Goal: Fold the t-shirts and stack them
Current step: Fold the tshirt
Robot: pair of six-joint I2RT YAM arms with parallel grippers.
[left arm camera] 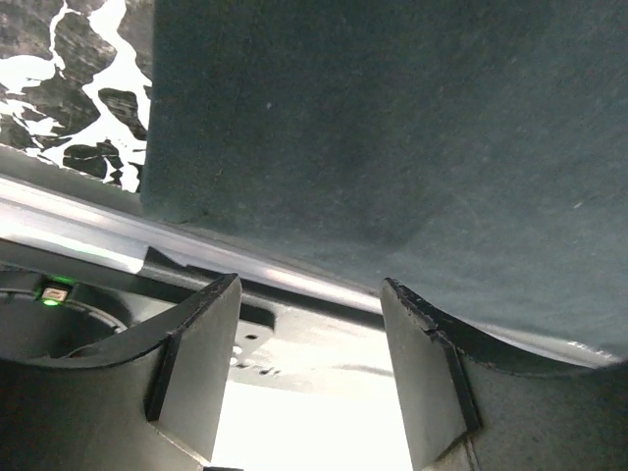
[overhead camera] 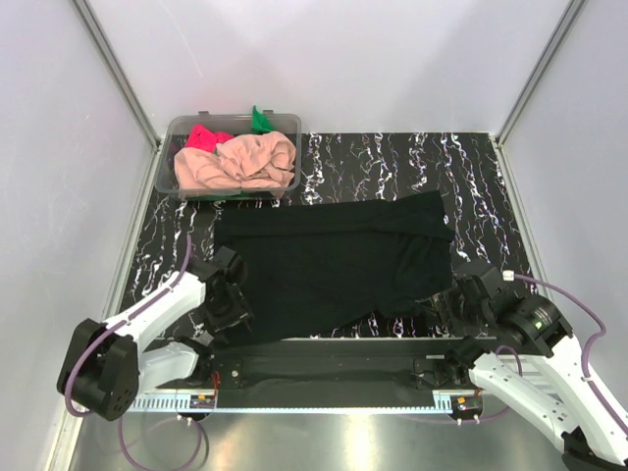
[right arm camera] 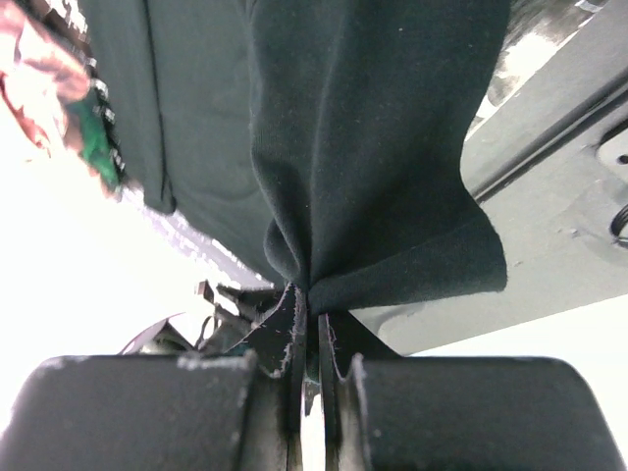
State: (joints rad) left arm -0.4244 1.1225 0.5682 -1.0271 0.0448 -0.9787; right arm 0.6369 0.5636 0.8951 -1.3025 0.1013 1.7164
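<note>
The large black t-shirt (overhead camera: 334,265) lies spread flat on the marbled table, its near hem at the table's front edge. My left gripper (overhead camera: 234,312) stands open at the shirt's near-left corner. In the left wrist view its fingers (left arm camera: 196,363) have nothing between them, and the black cloth (left arm camera: 392,128) lies just beyond their tips. My right gripper (overhead camera: 449,299) is shut on the shirt's near-right edge, and in the right wrist view the gathered black cloth (right arm camera: 373,147) runs into the pinch (right arm camera: 312,294). The peach-pink (overhead camera: 240,162), bright pink-red (overhead camera: 204,137) and green (overhead camera: 259,120) t-shirts lie crumpled in the tub.
A clear plastic tub (overhead camera: 169,177) sits at the back left corner of the table. White walls with metal posts close in the left, back and right sides. A metal rail (overhead camera: 324,400) runs along the near edge between the arm bases.
</note>
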